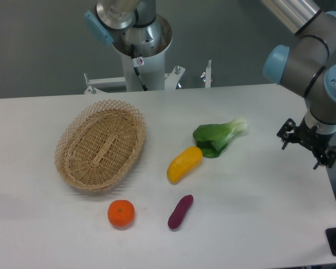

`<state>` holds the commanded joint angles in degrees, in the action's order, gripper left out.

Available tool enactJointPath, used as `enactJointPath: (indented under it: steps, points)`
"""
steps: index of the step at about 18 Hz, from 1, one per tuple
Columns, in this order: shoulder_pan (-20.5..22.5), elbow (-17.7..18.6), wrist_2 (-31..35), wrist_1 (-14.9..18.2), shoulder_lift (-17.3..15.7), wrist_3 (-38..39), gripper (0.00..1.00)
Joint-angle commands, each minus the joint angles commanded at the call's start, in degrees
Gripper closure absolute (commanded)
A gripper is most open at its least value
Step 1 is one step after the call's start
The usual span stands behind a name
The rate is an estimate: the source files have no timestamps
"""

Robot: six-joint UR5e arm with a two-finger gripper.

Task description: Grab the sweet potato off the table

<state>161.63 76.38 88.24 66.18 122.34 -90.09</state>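
Note:
The sweet potato (pixel 180 212) is a small dark purple oblong tuber. It lies on the white table (pixel 252 224) near the front, slightly tilted, with nothing touching it. My gripper (pixel 308 144) hangs at the far right edge of the table, well to the right of the sweet potato and farther back. Its black fingers show clearly, and the jaws stand wide open. Nothing shows between them.
A yellow oblong vegetable (pixel 184 164) lies just behind the sweet potato, touching a green bok choy (pixel 219 136). A round orange fruit (pixel 121 213) sits to the sweet potato's left. An oval wicker basket (pixel 100 144) stands at the left. The robot base (pixel 140 53) rises behind the table.

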Motion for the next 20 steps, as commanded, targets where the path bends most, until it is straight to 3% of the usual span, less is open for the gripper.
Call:
enactJointPath:
  steps: [12, 17, 20]
  points:
    - [-0.88, 0.35, 0.00, 0.26, -0.61, 1.40, 0.00]
    - [-3.95, 5.35, 0.00, -0.44, -2.81, 7.46, 0.00]
    - [-6.67, 6.15, 0.18, -0.53, -2.99, 11.06, 0.00]
